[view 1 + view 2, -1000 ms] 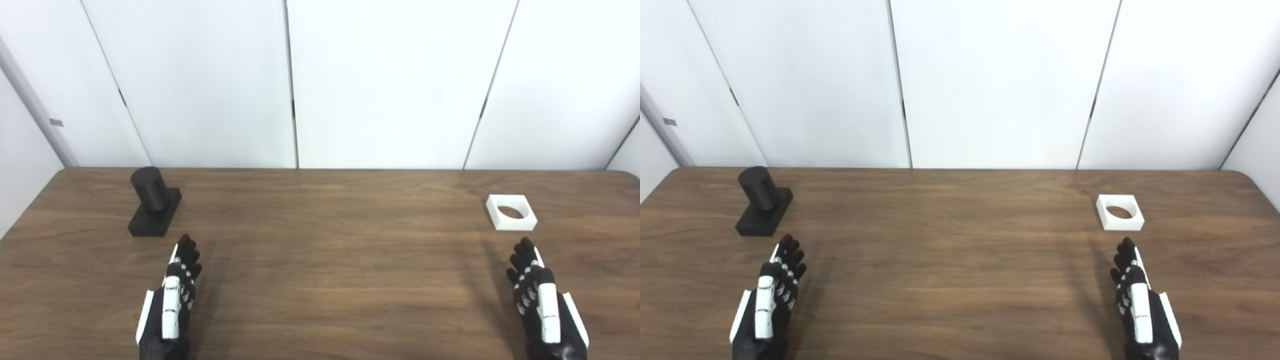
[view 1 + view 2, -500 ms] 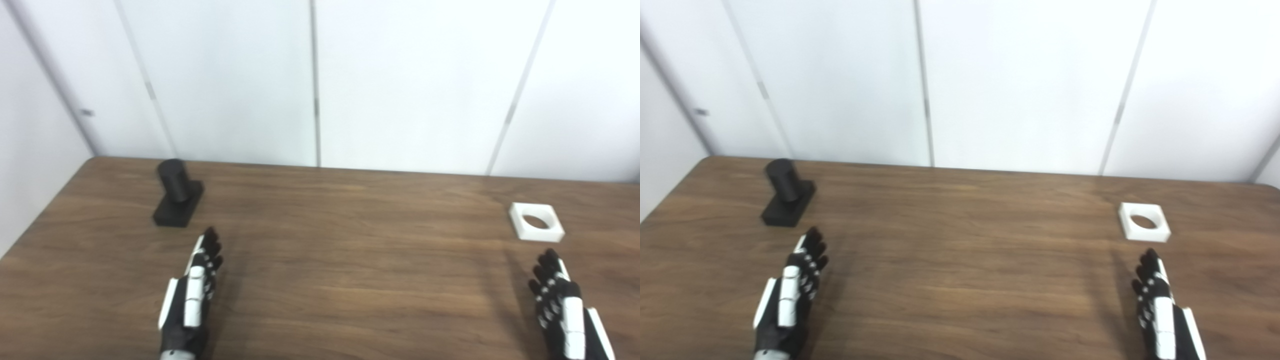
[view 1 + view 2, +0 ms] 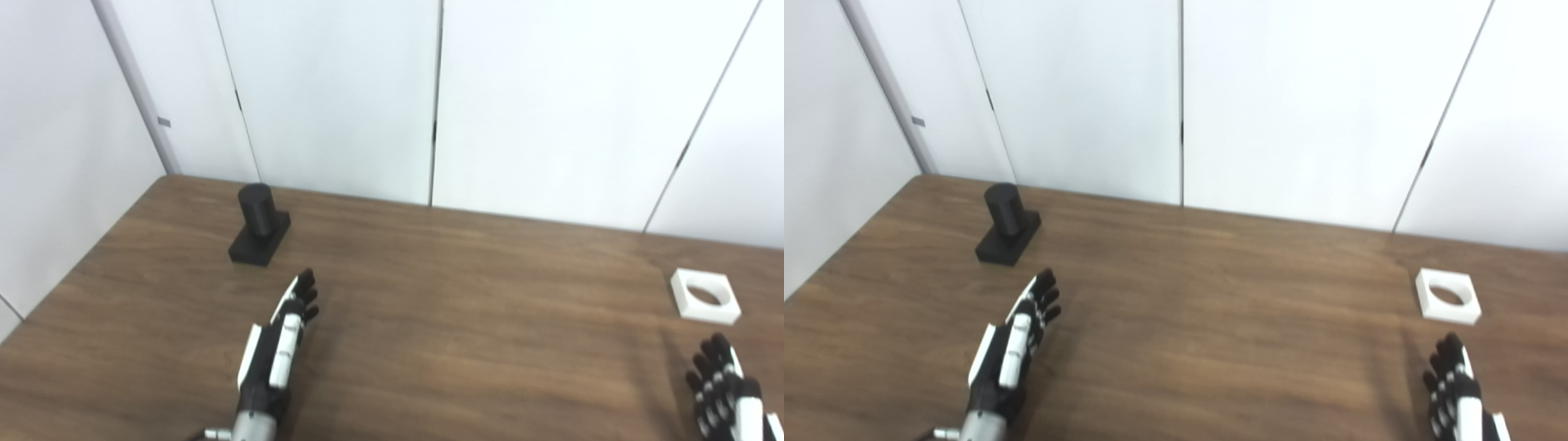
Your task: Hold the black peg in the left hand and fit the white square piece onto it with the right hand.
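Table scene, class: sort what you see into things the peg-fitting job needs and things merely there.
Needed: black peg; white square piece; left hand, open; right hand, open.

Merely there: wooden table, bearing both parts; white wall panels behind.

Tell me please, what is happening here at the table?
Nothing is held yet. The left hand is open above the wooden table, short of the black peg standing on its base. The right hand is open too, near the white square piece, which lies flat with its round hole facing up.
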